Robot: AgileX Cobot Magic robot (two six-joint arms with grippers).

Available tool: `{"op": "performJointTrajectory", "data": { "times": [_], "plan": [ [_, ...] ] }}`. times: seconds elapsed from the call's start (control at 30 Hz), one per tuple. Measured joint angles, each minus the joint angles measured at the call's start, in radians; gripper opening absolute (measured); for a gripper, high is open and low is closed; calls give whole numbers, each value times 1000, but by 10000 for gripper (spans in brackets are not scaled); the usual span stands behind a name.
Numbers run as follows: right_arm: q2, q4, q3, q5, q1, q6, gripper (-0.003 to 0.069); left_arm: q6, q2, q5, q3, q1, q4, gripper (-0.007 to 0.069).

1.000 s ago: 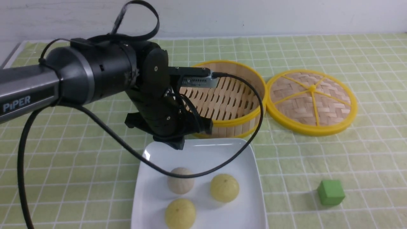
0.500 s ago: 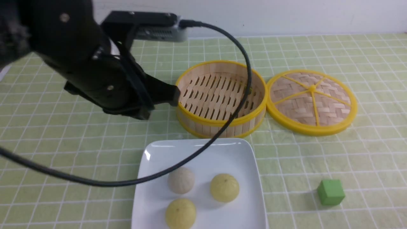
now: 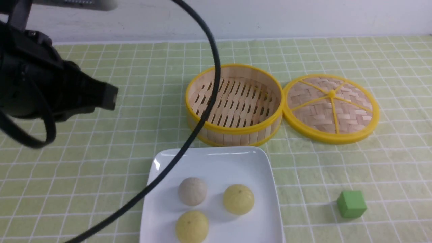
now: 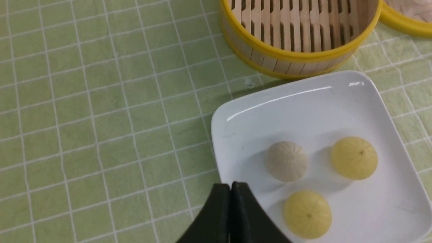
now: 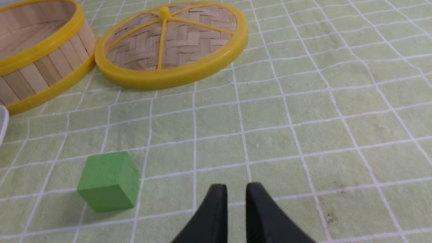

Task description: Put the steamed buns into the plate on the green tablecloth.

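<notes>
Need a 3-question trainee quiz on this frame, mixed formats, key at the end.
1. How many small round steamed buns sit on the glossy white square plate, and in which colours?
2. True or false: the round yellow-rimmed bamboo steamer basket holds one bun.
3. Which lies nearest the small green cube? A) the round woven lid with yellow spokes B) the left gripper C) the steamer basket

Key
1. Three: two pale yellow buns and one off-white bun.
2. False; only bare slats show inside.
3. A.
</notes>
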Motion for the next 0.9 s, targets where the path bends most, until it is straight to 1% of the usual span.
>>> {"op": "performJointTrajectory", "data": {
  "times": [0.1,0.23,0.47,0.53,0.57,0.67,0.77,0.8,0.83,0.9],
  "plan": [
    [0,-7,0,0,0,-25,110,0,-40,-18,61,0,-2,20],
    [0,-17,0,0,0,-71,114,-14,-73,-79,99,0,-16,20],
    [0,-19,0,0,0,-76,120,-14,-156,-70,120,0,-18,20],
    [0,-19,0,0,0,-79,126,-14,-258,-76,200,0,-18,20],
    [0,-19,0,0,0,-78,126,-14,-266,-79,216,0,-18,20],
    [0,-19,0,0,0,-78,132,-19,-414,-180,354,0,-26,20],
    [0,-19,0,0,0,-78,135,-19,-549,-367,506,0,-30,20],
    [0,-19,0,0,0,-78,136,-19,-556,-382,516,0,-30,20],
    [0,-19,0,0,0,-78,138,-19,-603,-487,581,0,-31,20],
    [0,-19,0,0,0,-78,141,-19,-649,-636,661,0,-32,20]
  ]
}}
